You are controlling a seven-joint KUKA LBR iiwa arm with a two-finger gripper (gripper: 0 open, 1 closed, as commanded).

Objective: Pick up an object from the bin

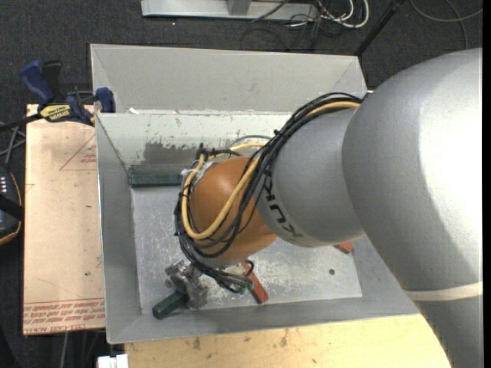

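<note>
- Lying nearest, close to the front wall of the grey bin [230, 330] in its front-left corner, is a dark green stick-shaped thing [166, 309]. It lies flat on the floor and slants up toward the right.
- Just behind it the gripper [189, 284] is down at floor level. Its grey metal tip meets the upper-right end of the green stick.
- Whether the jaws are spread, pressed together or pinching the stick cannot be told, since the metal parts and cable ends crowd that spot.
- A little right of the gripper lies a small red thing [257, 290], slanted on the floor, with dark wire ends just beside it.
- Farther back, an orange rounded cover [230, 205] on the wrist hangs above the middle of the bin.
- Black and yellow cables [184, 228] loop round its left side and run down to the gripper.
- The thick silver arm [330, 182] comes in from the right behind the cover and hides much of the bin's right half.
- A bit of another reddish thing [345, 247] peeks out beneath the arm on the right.
- Farthest off, a dark flat bar [156, 179] lies along the foot of the back wall, toward the left.
</note>
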